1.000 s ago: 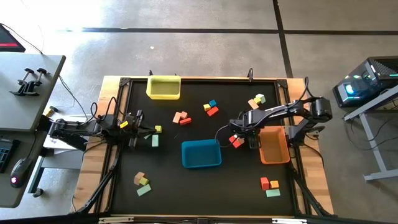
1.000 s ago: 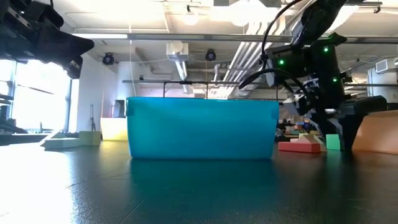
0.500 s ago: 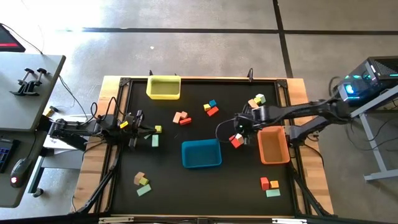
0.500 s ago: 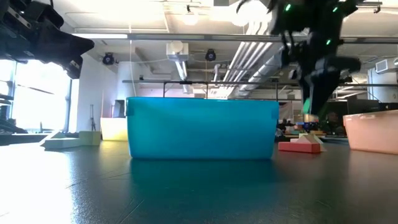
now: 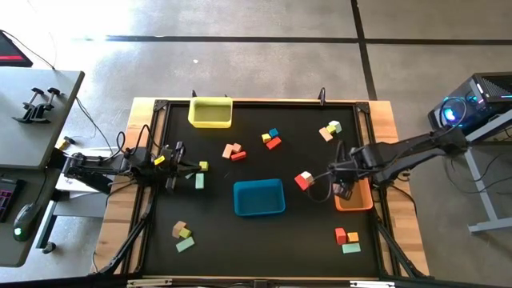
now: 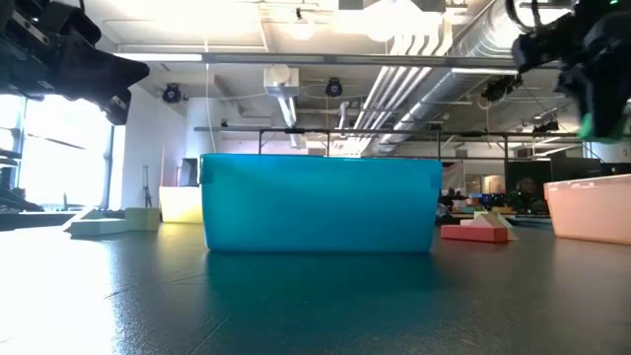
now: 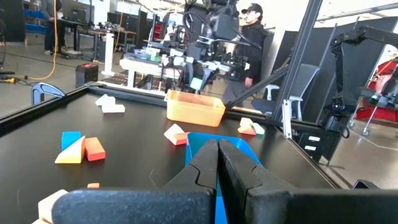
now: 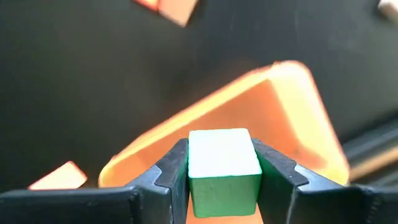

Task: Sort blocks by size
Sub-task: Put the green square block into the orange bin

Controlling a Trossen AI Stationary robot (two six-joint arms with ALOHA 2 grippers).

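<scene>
Right wrist view: your right gripper (image 8: 224,171) clamps small pale green cube (image 8: 222,168) between both fingers, cube lifted clear of table. Directly beneath it, orange plastic tray (image 8: 273,118). High view puts same gripper (image 5: 344,189) over that tray's near edge (image 5: 362,205). Step in hand, by my reading: carry cube to tray. Next move calls for centring over tray, lowering, then releasing. Your left gripper (image 7: 217,163) sits pressed shut, idle at table's left side.

Trays I'm seeing on the black table (image 5: 216,232)

Yellow plastic tray (image 5: 210,113) sitting far edge, blue plastic tray (image 5: 258,198) centre, orange plastic tray (image 5: 356,198) right.
</scene>
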